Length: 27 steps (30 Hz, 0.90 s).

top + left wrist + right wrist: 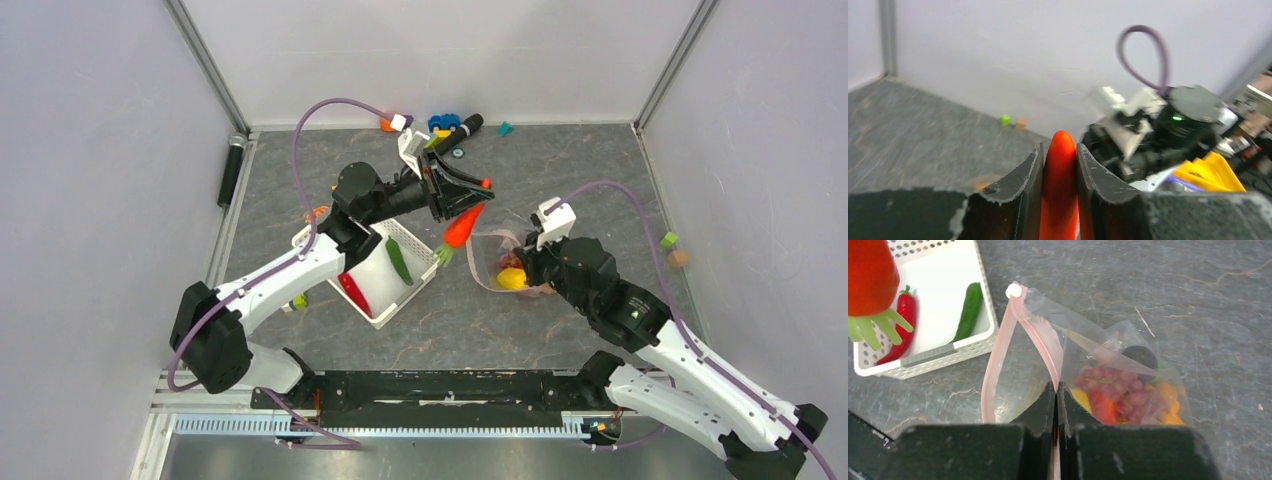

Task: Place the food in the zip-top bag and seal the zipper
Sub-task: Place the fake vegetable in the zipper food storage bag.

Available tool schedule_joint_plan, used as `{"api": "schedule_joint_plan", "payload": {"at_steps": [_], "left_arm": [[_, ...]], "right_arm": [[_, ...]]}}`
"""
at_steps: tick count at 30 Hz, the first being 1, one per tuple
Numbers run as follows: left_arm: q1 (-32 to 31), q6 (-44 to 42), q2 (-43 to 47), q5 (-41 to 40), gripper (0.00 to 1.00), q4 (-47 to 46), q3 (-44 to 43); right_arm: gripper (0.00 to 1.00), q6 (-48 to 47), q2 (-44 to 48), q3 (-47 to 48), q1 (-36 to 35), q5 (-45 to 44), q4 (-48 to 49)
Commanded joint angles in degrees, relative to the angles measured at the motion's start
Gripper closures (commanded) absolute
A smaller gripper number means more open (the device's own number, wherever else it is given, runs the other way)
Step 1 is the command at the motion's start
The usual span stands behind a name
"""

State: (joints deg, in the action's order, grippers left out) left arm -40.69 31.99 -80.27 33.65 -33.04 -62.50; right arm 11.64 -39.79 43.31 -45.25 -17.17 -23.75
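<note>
zip-top bag (503, 262) lies on the counter (600, 160) near the white basket (385, 322), on the side of the basket that faces the right arm, with its mouth turned toward the basket. the mouth gapes. one length of the pink zipper (996, 357) curves out toward the basket, a second length runs back to the right tool (1055, 387), and a small white slider (1013, 290) sits where the two meet. the right tool is clenched flat on that second length of the zipper, holding one lip of the bag up. inside the bag, away from the basket, there is a bunch of purple grapes (1108, 385), orange and yellow pieces and one dark round piece (1143, 356).

the left tool (470, 195) is raised above the basket's corner nearest the bag and grasps an orange carrot (1060, 195) between its two fingers. the carrot's pointed tip sticks out past the fingertips. its thick end and green top (443, 255) hang down over the basket's rim on the bag side. in the right wrist view the carrot (868, 275) hangs over the basket's rim.

a red chilli (353, 292) and a green cucumber (399, 260) lie in the basket, apart from each other.
</note>
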Motion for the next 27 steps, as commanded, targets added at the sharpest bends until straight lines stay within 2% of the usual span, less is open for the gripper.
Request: {"api": "schedule_joint_plan", "payload": {"at_steps": [1,4,11,19,23,27], "left_arm": [[-3.1,-1.6,-0.5,9.0,0.98,-15.2,-1.4],[-4.3,-2.0,-0.5,9.9,0.98,-19.6,-0.1],[-6.0,-3.1,-1.5,12.0,0.98,-21.7,-0.8],[-8.0,-3.4,-6.5,10.7,0.98,-24.9,-1.0],[-8.0,-3.6,-9.8,13.7,0.98,-25.9,-0.4],[-8.3,-4.2,-11.7,17.1,0.88,-29.7,2.4]], "right_arm": [[1.0,-0.1,-1.7,5.5,-0.1,6.7,0.4],[1.0,-0.1,-2.0,7.4,-0.1,10.7,-0.3],[1.0,0.4,-1.9,12.3,-0.1,21.5,-0.8],[1.0,0.4,-0.3,10.6,-0.1,18.7,-1.7],[1.0,1.1,0.6,10.3,-0.1,14.2,-2.8],[1.0,0.9,1.2,10.6,-0.1,12.9,-2.9]]}}
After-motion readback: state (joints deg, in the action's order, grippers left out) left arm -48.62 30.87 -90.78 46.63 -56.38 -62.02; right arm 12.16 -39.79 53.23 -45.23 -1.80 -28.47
